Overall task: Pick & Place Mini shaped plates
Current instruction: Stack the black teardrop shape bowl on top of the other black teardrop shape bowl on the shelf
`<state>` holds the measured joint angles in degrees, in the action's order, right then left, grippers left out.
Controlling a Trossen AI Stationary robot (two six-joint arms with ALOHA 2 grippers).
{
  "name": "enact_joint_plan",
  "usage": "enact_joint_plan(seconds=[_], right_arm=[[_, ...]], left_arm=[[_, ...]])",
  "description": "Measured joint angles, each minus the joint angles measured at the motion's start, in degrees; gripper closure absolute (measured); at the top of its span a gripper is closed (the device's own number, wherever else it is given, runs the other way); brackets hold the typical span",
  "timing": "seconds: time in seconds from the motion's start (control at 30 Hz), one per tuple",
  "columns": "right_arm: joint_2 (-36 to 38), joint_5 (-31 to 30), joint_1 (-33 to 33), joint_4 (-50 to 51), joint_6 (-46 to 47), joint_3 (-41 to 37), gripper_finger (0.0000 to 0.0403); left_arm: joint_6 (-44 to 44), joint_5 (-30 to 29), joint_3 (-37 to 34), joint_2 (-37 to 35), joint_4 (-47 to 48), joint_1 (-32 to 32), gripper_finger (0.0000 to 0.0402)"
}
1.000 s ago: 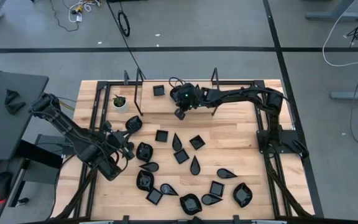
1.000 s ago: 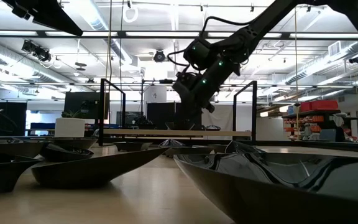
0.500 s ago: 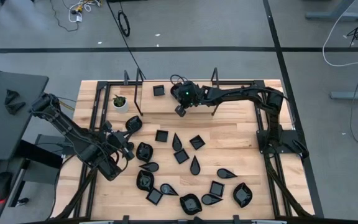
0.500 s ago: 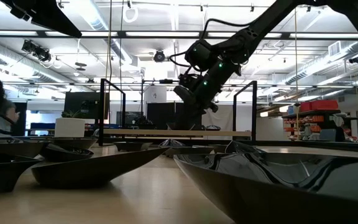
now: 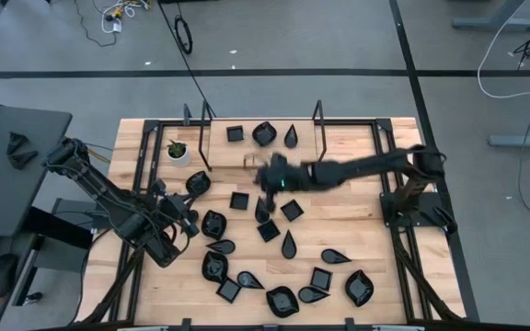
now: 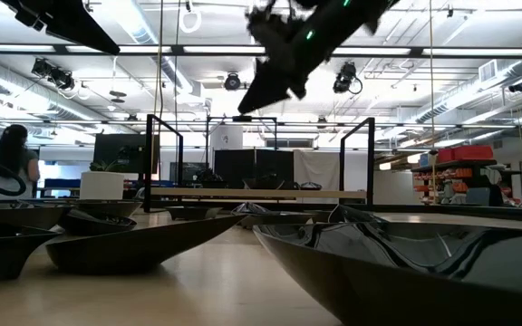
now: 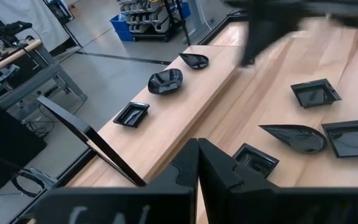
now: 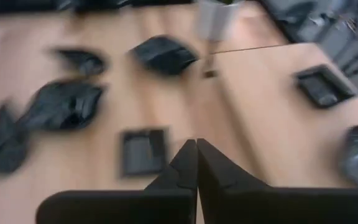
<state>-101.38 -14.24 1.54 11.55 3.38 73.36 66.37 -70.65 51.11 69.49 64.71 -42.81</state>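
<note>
Dark right arm stretched over table centre, claw clenched, empty; left claw clenched, parked.

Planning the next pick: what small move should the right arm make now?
Probably open the shut fingers of the right gripper and lower toward the small glossy black square plate nearby; three black plates already sit along the far raised wooden strip, and nothing is held.
</note>
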Motion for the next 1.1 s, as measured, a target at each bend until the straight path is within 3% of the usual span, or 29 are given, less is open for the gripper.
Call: enact_joint_plan(seconds=[0.2,0.37,0.53,0.7,0.83,1.1], right_arm=[[0.2,-1.8,11.6,10.8,7.8,0.0,0.0401],[0.2,-1.7,17.3,21.6,28.3,0.0,0.0388],[0.2,-0.8,20.2,32.3,44.6,-0.3,0.0332],[0.2,-0.1,21.4,25.2,51.7,-5.8,0.0259],[0.1,1.1,20.8,14.4,55.1,-12.2,0.0226],[-0.3,1.2,19.5,5.1,57.7,-18.2,0.0253]], left_arm=[[0.0,0.1,0.0,0.0,-0.2,-0.1,0.0388],[0.0,0.3,0.0,0.0,-0.3,-0.1,0.0388],[0.0,0.3,0.0,0.0,-0.4,-0.1,0.0388],[0.0,0.3,0.0,0.0,-0.6,-0.1,0.0388],[-0.1,0.3,0.0,0.0,-0.7,-0.1,0.0388],[-0.1,0.3,0.0,0.0,-0.7,-0.1,0.0388]])
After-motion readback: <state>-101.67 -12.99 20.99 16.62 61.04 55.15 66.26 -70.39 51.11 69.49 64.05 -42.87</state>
